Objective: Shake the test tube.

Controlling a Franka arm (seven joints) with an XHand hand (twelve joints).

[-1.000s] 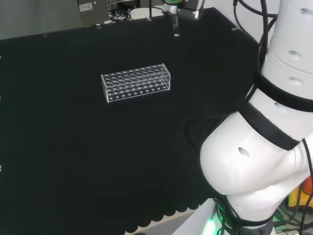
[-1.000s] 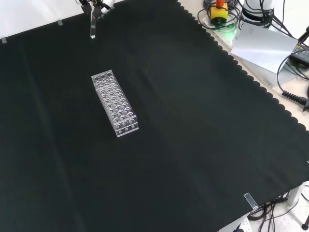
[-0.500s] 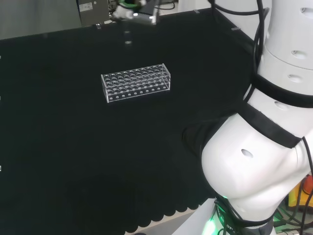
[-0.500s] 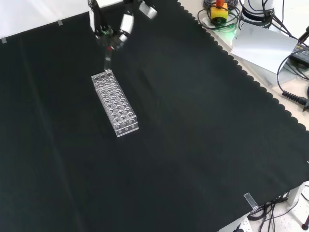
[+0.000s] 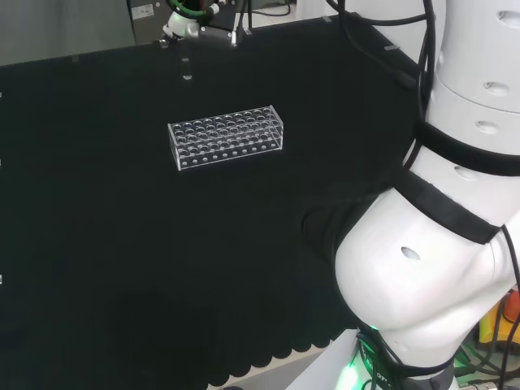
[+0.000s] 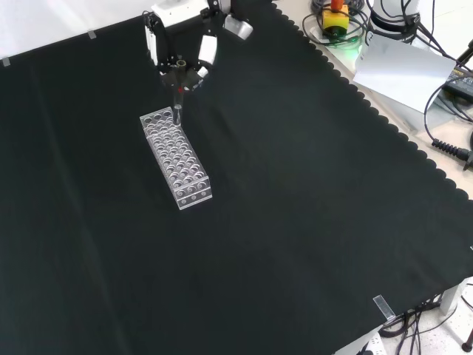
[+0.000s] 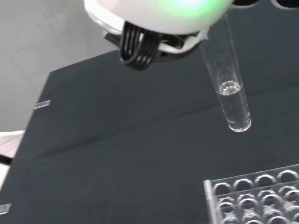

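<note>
Currently my hand (image 6: 179, 52) pinches the upper end of the test tube (image 7: 230, 95), which hangs rounded end down in the air, above and just beyond the far end of the clear test tube rack (image 6: 176, 157) in the front view. In the wrist view the tube holds a little clear liquid near its bottom, though I cannot tell whether its mouth is stoppered. I judge the tube to be light, stiff, smooth and fragile; it is probably glass, so likely to slip and to break if knocked against the rack. Holding it near the top suits shaking, since the liquid stays low. The bench is covered with black cloth (image 6: 295, 222), flat and bare around the rack, leaving ample room on every side. Cables (image 6: 443, 144) lie off the cloth's edge.
</note>
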